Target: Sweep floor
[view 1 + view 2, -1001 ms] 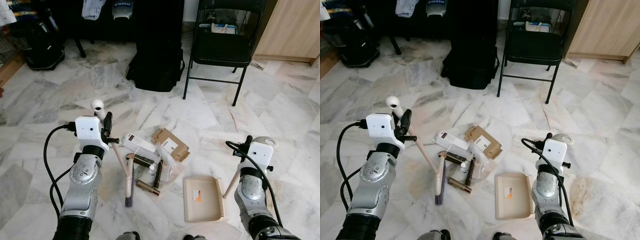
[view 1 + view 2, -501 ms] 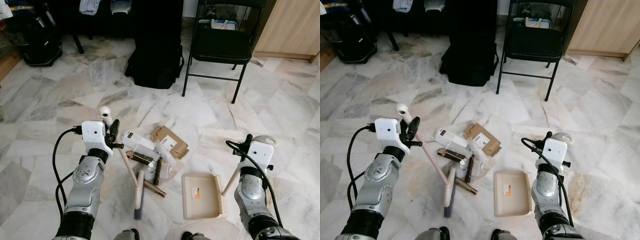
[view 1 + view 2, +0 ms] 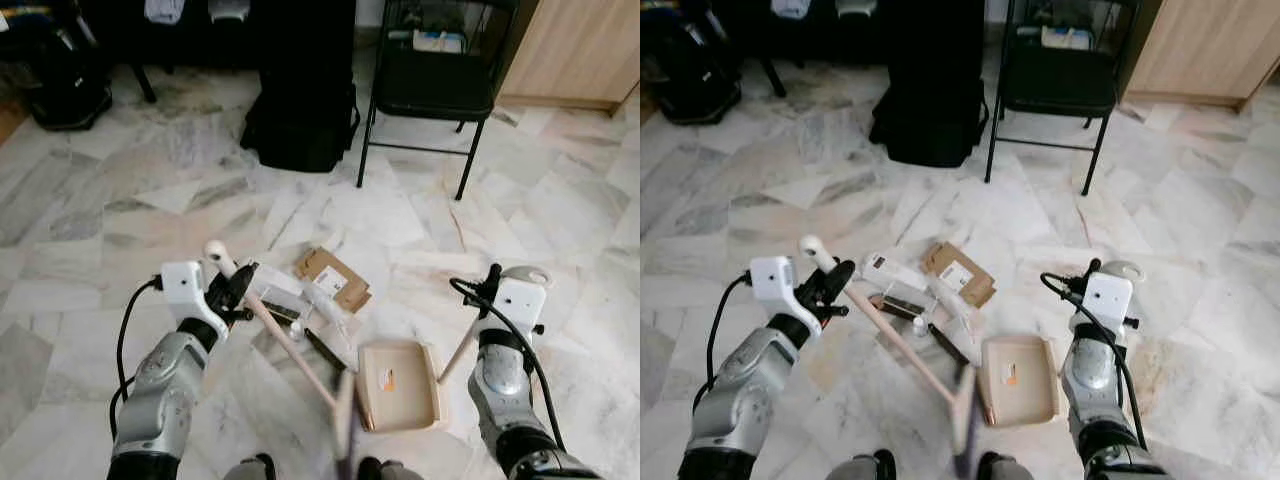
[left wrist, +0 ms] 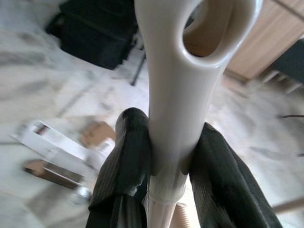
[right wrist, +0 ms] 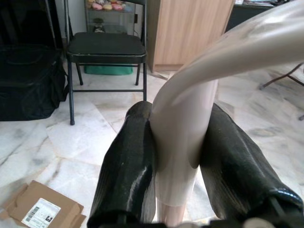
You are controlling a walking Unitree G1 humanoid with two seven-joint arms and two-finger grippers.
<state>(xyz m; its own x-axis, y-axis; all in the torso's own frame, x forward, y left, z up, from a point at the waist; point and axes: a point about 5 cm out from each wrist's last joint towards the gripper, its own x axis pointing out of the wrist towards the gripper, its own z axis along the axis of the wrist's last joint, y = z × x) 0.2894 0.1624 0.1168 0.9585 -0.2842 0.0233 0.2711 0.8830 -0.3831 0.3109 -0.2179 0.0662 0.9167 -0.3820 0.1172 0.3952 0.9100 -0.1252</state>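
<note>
floor (image 3: 560,200): pale marble, a black folding chair (image 3: 432,90) at the far edge
broom (image 3: 300,352): cream handle slanting from the left gripper (image 3: 236,290) down to the blurred head at the near edge, touching the dustpan's left side
dustpan (image 3: 398,385): beige, near edge (handle rising to the right)
litter (image 3: 318,290): cardboard, white box, tubes, just beyond the dustpan
left gripper: clamped on the broom handle
right gripper (image 5: 178,161): clamped on the dustpan handle

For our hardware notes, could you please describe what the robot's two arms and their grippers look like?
Both arms are silver metal with rounded joint housings and dark lower segments. Each wrist carries a white boxy camera module, and a black cable loops loosely beside each forearm. The left gripper and right gripper each have two long black fingers with a glossy, slightly textured surface.
</note>
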